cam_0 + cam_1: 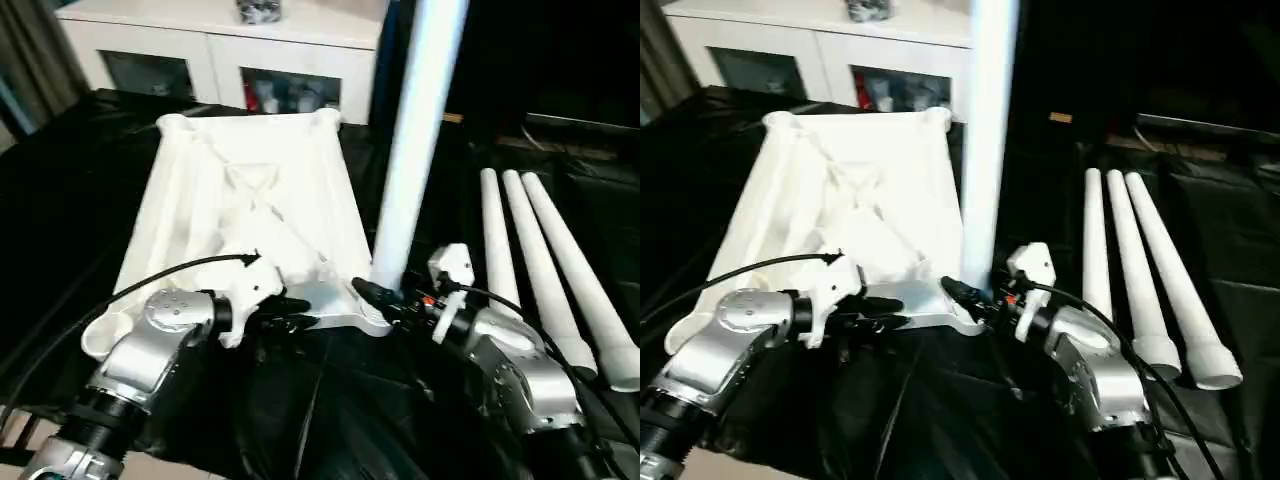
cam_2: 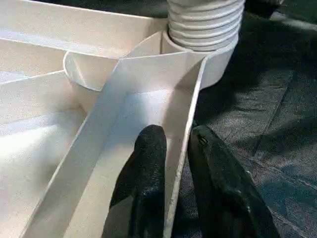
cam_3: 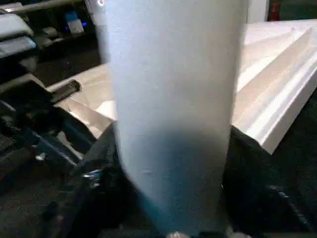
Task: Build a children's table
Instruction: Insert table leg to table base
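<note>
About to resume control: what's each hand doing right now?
Left hand: closed on the tabletop edge wall.
Right hand: closed around the upright leg.

Tabletop point(image 1: 250, 190) upside down at centre, on cloth-covered surface point(image 1: 80, 180). One leg point(image 1: 415, 140) upright in tabletop's corner socket at 5 o'clock. Three spare legs point(image 1: 545, 265) side by side at 3 o'clock, apart from tabletop. Cabinet point(image 1: 215, 50) behind, at 12 o'clock. Left gripper point(image 1: 290, 310) on tabletop's near rim; right gripper point(image 1: 375, 292) at leg's base.
</note>
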You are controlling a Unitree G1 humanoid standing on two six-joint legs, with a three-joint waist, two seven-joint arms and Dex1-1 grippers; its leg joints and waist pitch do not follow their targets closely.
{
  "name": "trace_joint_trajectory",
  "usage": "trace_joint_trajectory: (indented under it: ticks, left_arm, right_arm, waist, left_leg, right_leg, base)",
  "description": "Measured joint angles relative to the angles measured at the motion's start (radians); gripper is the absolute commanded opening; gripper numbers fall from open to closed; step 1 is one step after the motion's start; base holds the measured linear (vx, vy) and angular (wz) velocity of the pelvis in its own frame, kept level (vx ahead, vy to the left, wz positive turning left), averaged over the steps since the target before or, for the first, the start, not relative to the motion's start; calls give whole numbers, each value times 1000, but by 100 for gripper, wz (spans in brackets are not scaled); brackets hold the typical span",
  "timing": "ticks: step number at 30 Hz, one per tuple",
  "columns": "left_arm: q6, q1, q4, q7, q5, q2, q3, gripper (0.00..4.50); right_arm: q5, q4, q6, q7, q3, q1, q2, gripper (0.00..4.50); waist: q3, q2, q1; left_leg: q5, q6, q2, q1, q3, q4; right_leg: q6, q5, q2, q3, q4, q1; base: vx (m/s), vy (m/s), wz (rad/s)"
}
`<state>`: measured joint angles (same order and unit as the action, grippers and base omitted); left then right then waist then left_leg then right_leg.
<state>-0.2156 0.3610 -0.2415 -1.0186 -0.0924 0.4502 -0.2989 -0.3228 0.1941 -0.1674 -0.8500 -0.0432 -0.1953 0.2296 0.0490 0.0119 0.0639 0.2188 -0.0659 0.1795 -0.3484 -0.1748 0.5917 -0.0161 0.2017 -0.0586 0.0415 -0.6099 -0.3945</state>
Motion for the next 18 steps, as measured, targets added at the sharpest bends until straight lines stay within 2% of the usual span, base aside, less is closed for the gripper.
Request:
trace_joint_trajectory:
  ticks: [3,8,18]
  left_arm:
    - [9,9,-12,-26,8,13,-11,34]
    - [52,44,-52,-90,24,30,-37,3]
    - [118,111,-128,-146,55,40,-79,0]
  right_arm:
    - [0,-16,-4,1,2,18,4,207]
    - [-9,-36,-6,1,0,34,9,196]
    - [-11,-67,-40,9,-8,40,18,195]
  waist:
    - [-1,0,-4]
    - [-2,-1,-7]
    - [-3,-3,-6]
  left_leg:
    - [0,0,0,1,0,0]
    - [0,0,0,1,0,0]
    - [0,0,0,2,1,0]
  right_leg:
    - [1,1,0,0,0,5]
    - [2,1,0,0,1,6]
    - [2,1,0,0,0,6]
  base:
    - [0,0,0]
    - [0,0,0]
    - [0,0,0]
